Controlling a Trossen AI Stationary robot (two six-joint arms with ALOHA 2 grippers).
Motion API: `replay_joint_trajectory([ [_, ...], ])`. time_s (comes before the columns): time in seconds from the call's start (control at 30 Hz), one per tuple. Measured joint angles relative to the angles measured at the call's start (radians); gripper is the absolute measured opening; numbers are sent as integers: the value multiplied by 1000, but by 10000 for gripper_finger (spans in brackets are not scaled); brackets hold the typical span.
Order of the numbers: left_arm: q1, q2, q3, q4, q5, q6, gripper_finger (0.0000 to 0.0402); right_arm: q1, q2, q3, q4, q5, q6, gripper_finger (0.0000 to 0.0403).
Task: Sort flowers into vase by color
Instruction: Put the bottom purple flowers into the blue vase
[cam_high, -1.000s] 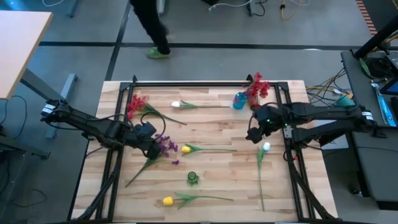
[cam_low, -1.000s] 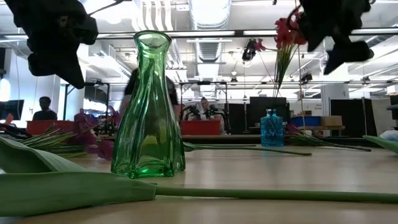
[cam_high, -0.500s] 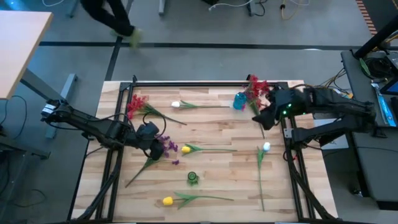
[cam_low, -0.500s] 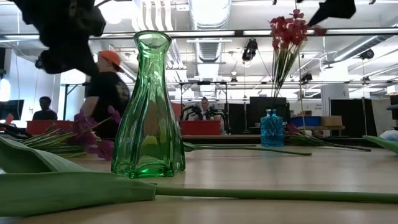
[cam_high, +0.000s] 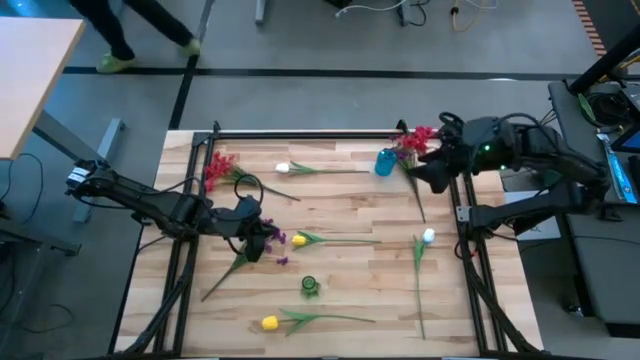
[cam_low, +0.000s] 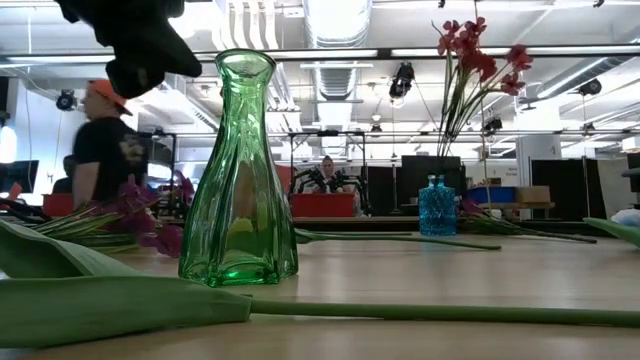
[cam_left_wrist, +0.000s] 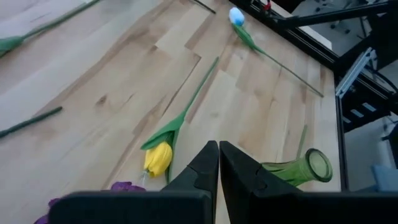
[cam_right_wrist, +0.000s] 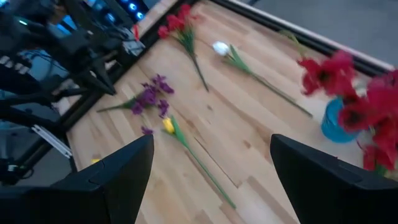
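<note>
The desk (cam_high: 350, 200) carries two vases and approx. nine flowers, most of them not yet sorted.

My right tool (cam_high: 437, 170) has mostly risen at the far right corner, just beside the blue vase (cam_high: 385, 162). Its fingers are spread wide and released, w/ nothing between them.

My left tool (cam_high: 255, 232) hangs left of centre and has shifted only a little. Its fingers are clenched together, and I see no stem between them.

The green vase (cam_high: 310, 286) stands near the front and is empty.

The red bunch (cam_high: 415, 142) at the blue vase looks fuller than 1 s ago. In the low view one more red head shows at its right side. One stem (cam_high: 416, 195) slants away over the desk, so I cannot tell if this last flower sits properly in the vase. If it does, the red group is nearly finished.

Another red flower (cam_high: 218, 168) lies far left. The purple flower (cam_high: 272, 236) is just beside my left tool, so I judge it is next. The yellow tulip (cam_high: 298, 240) lies near it. A second yellow (cam_high: 269, 323) and two white buds (cam_high: 428, 237), (cam_high: 283, 168) are untouched.
</note>
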Motion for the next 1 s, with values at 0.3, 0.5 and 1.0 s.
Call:
replay_joint_trajectory([
  [0.3, -1, -4, 0, -5, -20, -29, 0, 0, 64, 138, 23, -85, -66, 313],
  [0.5, -45, -8, 86, -264, 53, -276, 0, 22, 82, 181, -138, -504, -66, 308],
  [1.0, -272, 195, 263, -572, 183, -639, 0, 376, 34, -113, -388, -289, 356, 279],
])
